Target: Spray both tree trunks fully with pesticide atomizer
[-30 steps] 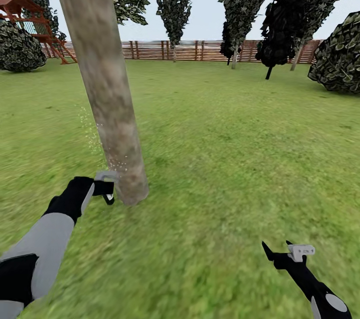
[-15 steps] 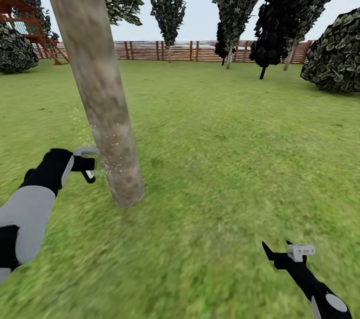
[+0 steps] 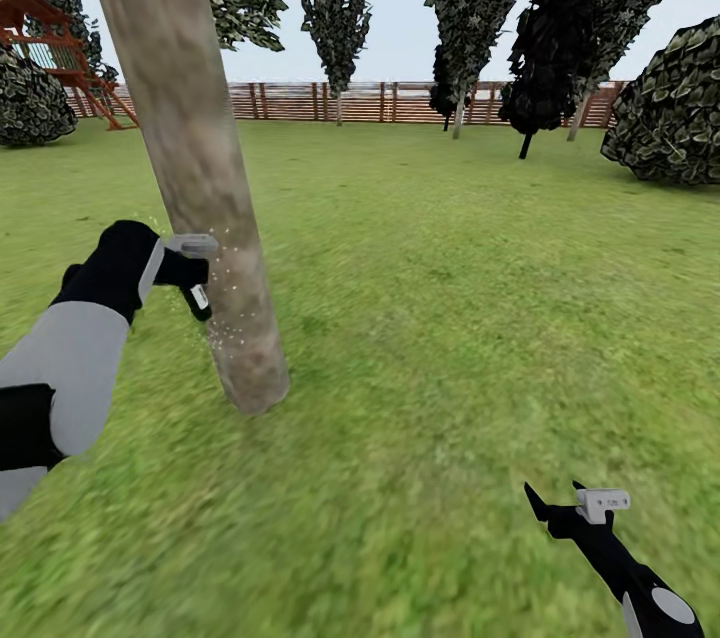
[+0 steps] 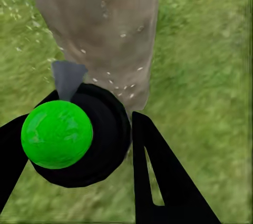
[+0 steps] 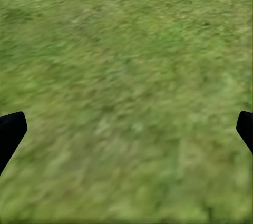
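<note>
White-labelled pesticide atomizer (image 4: pixel 74 137) in left end effector (image 3: pixel 195 280) beside tree trunk (image 3: pixel 195 168); right end effector (image 3: pixel 560 500) spread wide

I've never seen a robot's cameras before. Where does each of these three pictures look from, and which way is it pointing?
Head view: from the robot's head, forward and down over the lawn to the fence; both arms show, left end effector at the tree trunk, right end effector low.
Left wrist view: along the left end effector, holding the pesticide atomizer, toward the trunk.
Right wrist view: down at grass past two spread fingertips.
Shared: head and left wrist views both show the trunk with white pesticide specks.
</note>
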Robot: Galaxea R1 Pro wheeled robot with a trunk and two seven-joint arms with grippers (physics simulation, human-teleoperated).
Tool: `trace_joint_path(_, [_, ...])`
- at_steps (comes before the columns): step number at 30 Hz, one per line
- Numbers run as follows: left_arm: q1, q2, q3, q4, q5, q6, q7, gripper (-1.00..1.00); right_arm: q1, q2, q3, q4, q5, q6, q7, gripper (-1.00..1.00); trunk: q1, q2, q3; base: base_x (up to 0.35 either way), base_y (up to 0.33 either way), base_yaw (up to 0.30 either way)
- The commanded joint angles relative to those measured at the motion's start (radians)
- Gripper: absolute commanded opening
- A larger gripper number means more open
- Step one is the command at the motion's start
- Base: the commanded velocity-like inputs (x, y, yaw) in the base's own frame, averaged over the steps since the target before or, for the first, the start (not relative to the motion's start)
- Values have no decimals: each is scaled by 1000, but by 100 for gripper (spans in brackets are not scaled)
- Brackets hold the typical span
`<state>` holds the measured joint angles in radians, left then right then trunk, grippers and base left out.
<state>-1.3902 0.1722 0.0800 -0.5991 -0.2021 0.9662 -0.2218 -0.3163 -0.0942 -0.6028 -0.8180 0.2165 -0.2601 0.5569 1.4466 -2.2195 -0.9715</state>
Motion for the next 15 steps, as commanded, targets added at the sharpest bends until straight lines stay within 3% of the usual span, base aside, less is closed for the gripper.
trace_joint_path(1, [-7,-1,3,-1,-10,14,-10,-100,-1,1,-5,0,11,-7,5,100,0,0,-1,0,0,0])
trace_joint_path(5, [5,2,0,7,-12,18,-11,-100,-1,1,-5,0,11,-7,5,100,0,0,-1,0,0,0])
trace_joint_path(8, [85,10,0,5,-11,4,-12,-100,-1,1,-5,0,11,-7,5,100,0,0,-1,0,0,0])
trace_joint_path(10, [140,13,0,9,-12,-43,-11,-100,-1,1,-5,0,11,-7,5,100,0,0,-1,0,0,0])
trace_joint_path(15, [132,30,4,1,-16,-48,-11,-100,-1,1,-5,0,11,-7,5,100,0,0,-1,0,0,0])
